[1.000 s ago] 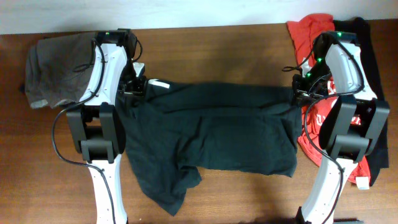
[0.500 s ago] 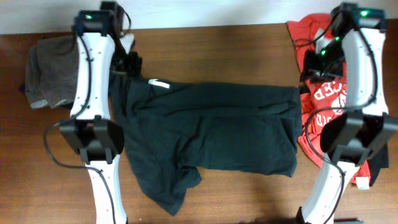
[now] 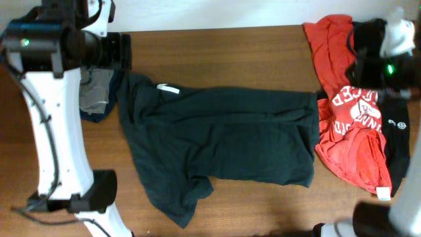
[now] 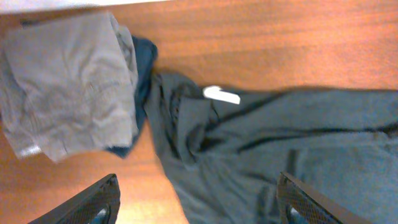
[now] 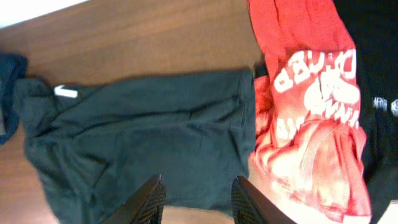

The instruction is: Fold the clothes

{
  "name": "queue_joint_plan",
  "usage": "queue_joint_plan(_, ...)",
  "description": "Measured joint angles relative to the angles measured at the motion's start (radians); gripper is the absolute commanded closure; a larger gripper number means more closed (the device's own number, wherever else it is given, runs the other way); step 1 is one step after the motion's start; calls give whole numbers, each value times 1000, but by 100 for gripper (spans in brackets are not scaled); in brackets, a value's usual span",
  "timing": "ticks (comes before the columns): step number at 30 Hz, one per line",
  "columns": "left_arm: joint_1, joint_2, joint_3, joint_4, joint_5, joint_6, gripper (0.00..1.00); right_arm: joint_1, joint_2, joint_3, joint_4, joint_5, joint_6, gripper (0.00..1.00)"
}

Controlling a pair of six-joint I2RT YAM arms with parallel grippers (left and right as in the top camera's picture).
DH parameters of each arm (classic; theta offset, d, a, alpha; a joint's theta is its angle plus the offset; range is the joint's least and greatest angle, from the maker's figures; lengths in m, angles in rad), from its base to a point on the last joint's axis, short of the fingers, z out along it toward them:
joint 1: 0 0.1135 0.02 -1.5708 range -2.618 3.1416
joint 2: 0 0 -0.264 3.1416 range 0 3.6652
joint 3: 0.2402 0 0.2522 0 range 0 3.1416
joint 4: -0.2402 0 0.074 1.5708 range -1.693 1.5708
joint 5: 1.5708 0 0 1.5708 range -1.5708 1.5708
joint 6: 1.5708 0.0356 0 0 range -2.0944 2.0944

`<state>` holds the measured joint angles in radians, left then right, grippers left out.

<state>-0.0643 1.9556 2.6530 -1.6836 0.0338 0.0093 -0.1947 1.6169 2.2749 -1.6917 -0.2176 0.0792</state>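
Black T-shirt [image 3: 223, 138] in the frame's middle seems half folded, its lower left crumpled; the red shirt [image 3: 348, 125] at right waits. Left gripper [image 4: 199, 205] and right gripper [image 5: 198, 202] hang above, jaws apart, empty.

A rumpled grey garment [image 4: 65, 93] lay on the wooden counter [image 4: 261, 43], partly covering a navy cloth [image 4: 144, 59]. Beside them spread a dark T-shirt [image 4: 280, 143], its white label [image 4: 221, 94] showing. The left end effector [image 4: 199, 202] hung above, fingers [image 4: 93, 202] wide apart and empty.

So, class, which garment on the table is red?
The lettered shirt at the right end; the spread middle garment is dark, the left pile grey.
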Motion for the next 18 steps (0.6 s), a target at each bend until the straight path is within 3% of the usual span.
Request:
queue_joint_plan(9,-54,-233,-468,9,15,-115,20,0,-306,-431,-1,12,110,60)
queue_joint_plan(18,-213,-344,-1130,286,17,-245,21,2,-361,-873,135,63,158,59)
